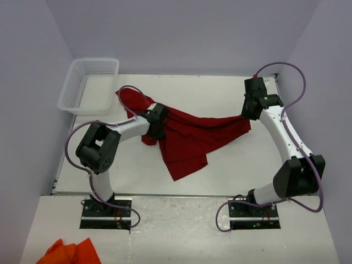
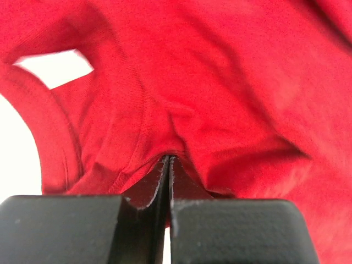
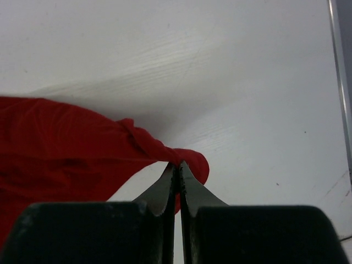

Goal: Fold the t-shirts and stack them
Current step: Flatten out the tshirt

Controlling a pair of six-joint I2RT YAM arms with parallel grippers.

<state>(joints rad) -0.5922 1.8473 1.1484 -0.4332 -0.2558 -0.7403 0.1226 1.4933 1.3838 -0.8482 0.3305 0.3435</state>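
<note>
A dark red t-shirt (image 1: 190, 140) hangs stretched between my two arms over the middle of the white table (image 1: 236, 170), its lower part drooping toward the front. My left gripper (image 1: 158, 122) is shut on the t-shirt near its left end; in the left wrist view the cloth (image 2: 220, 93) bunches at the closed fingertips (image 2: 168, 160), with the neck band (image 2: 52, 137) at the left. At the t-shirt's right corner my right gripper (image 1: 246, 113) is shut on a twisted bit of fabric (image 3: 190, 159). The pinch shows between the fingertips (image 3: 177, 168), above the bare tabletop.
A white mesh basket (image 1: 88, 85) stands at the table's back left corner. An orange cloth (image 1: 69, 253) lies on the near ledge at bottom left, in front of the left arm's base. Lilac walls close in the table on three sides.
</note>
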